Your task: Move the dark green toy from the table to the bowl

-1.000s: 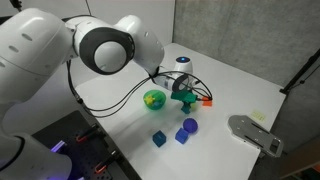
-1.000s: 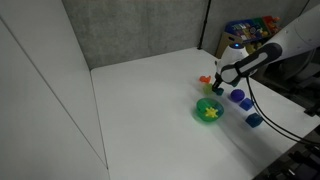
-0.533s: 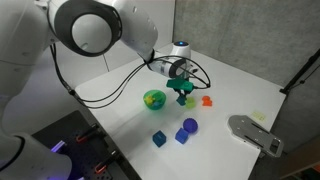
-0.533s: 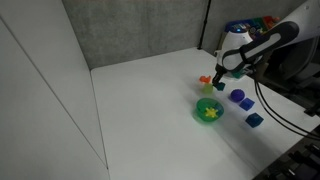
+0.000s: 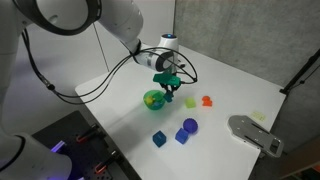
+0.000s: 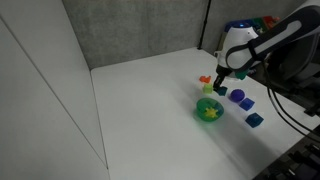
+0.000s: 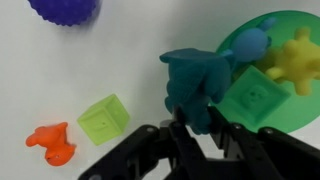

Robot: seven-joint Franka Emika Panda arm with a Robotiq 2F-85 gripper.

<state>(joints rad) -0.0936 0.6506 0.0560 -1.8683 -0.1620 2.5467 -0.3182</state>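
The white table (image 5: 235, 75) fills my screen in both exterior views, and my arm (image 5: 120, 25) reaches in over it from the left in the first and from the right in the second. The bowl (image 5: 153, 99) sits near the table's middle; in the wrist view a yellow spiky toy (image 7: 291, 58) and a light green block (image 7: 250, 96) lie inside it. My gripper (image 7: 200, 125) is clenched on the dark green toy (image 7: 190, 85), held off the table at the bowl's rim. In the wrist view, left of it on the table are a purple ball (image 7: 65, 8), a lime cube (image 7: 105, 118) and an orange piece (image 7: 52, 143).
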